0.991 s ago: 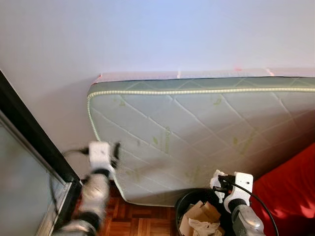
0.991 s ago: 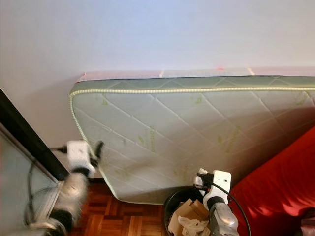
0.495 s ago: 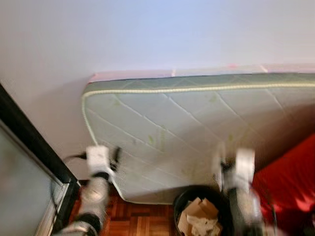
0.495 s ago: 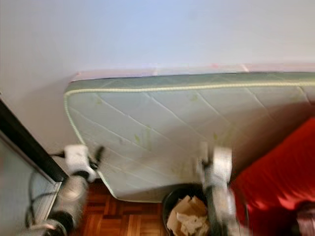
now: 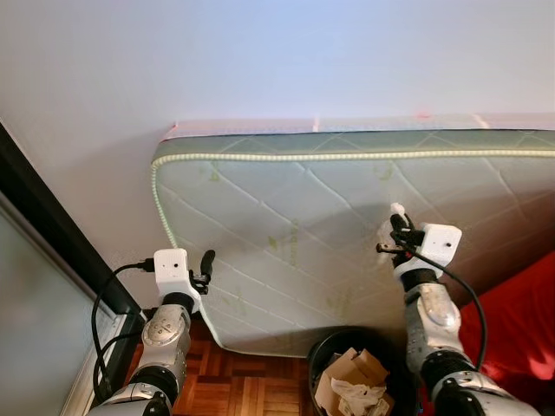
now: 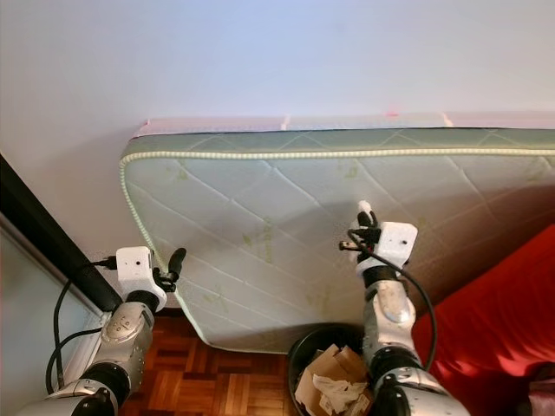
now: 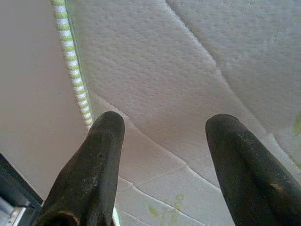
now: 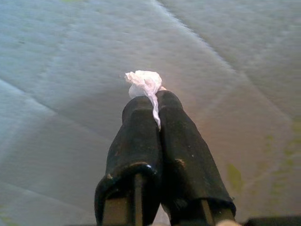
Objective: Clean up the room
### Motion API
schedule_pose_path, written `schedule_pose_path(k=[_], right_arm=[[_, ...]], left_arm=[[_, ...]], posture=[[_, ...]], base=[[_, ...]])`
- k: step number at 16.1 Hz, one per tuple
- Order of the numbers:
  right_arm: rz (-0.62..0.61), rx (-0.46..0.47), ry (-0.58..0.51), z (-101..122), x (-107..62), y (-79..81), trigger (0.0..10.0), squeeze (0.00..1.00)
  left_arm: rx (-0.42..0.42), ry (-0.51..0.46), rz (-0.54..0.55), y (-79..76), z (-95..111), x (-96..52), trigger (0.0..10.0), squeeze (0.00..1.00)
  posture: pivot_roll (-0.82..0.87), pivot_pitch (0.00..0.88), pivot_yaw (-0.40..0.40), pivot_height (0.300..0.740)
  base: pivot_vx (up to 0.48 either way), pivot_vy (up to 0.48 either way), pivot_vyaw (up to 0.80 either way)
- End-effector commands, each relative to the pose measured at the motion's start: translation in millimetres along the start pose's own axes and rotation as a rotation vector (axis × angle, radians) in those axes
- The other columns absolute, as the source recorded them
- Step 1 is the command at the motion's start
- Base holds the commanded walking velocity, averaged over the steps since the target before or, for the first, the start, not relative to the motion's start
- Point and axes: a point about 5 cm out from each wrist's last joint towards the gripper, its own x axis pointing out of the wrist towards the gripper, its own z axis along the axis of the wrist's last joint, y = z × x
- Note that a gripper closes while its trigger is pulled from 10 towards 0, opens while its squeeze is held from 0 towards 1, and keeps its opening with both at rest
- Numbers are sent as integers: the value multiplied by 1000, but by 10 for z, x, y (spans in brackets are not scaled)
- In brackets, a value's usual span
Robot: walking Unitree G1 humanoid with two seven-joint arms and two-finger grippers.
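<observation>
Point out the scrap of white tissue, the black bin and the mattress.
white tissue [image 8: 143,82], right wrist view, the crumpled wad at the right gripper's fingertips.
black bin [image 5: 323,352], left eye view, its left rim.
mattress [image 5: 286,217], left eye view, its quilted face.

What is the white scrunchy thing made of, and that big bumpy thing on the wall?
The white wad pinched in the right end effector looks like tissue paper: thin, crumpled, matte. The mattress looks like quilted fabric over padding: stitched diamond puffs, corded striped edge.
</observation>
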Motion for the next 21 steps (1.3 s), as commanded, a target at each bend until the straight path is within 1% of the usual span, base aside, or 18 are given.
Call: schedule_pose_path(k=[1,2,4,9,11,16,21], right_arm=[[-11,-22,114,-200,-110,-36,10000,0],[-24,-30,154,-281,-178,-84,10000,0],[-33,-31,180,-325,-211,-107,10000,0],[-53,-44,225,-368,-216,-103,10000,0],[-53,-60,254,-391,-216,-96,10000,0],[-63,-73,276,-413,-223,-97,10000,0],[-71,-85,277,-413,-225,-106,10000,0]], left_arm=[[1,28,4,24,-43,-17,10000,0],[0,39,5,30,-58,-21,10000,0],[-1,51,3,36,-75,-27,10000,0],[-10,72,4,73,-95,-32,10000,0],[-14,75,3,79,-98,-32,10000,0],[-22,82,-9,58,-106,-30,10000,0],[-21,79,-10,61,-99,-27,10000,0]], posture=[[57,0,16,727],[61,0,17,727],[54,0,20,727],[60,0,23,727],[60,0,23,713],[59,0,23,658],[61,0,22,654]], base=[[0,0,0],[0,0,0],[0,0,0],[0,0,0],[0,0,0],[0,0,0],[0,0,0]])
